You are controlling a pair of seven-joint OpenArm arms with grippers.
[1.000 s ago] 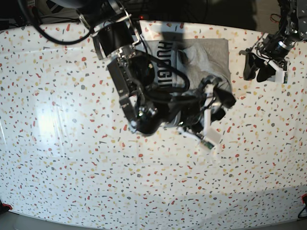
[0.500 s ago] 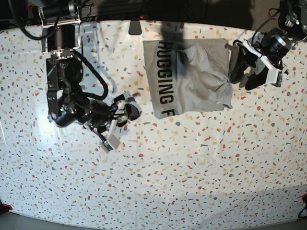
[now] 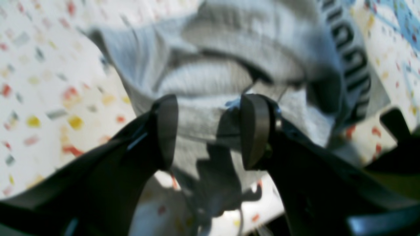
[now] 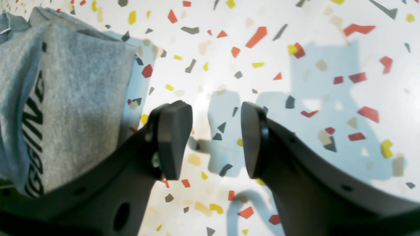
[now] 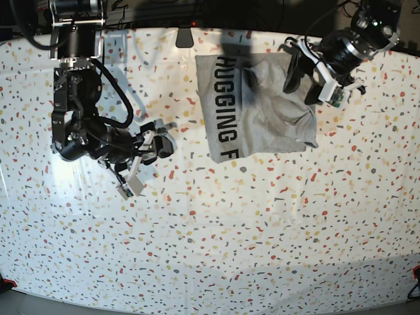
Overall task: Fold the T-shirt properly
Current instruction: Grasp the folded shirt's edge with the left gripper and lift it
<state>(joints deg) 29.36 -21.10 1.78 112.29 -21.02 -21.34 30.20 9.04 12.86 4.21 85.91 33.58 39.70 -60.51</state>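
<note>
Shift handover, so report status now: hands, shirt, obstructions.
Left hand open, over the T-shirt's rumpled edge. Right hand open, over bare table. T-shirt partly folded, lettering up. Nothing in the way.

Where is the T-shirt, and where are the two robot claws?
T-shirt (image 5: 275,118): base view, on the crumpled grey middle.
left gripper (image 3: 205,131): left wrist view, in the gap between its open fingertips.
right gripper (image 4: 215,141): right wrist view, between its open fingertips, over the table.

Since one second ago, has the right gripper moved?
Yes. The right gripper has moved off the T-shirt, toward the base view's left, and now hangs open over bare table.
</note>
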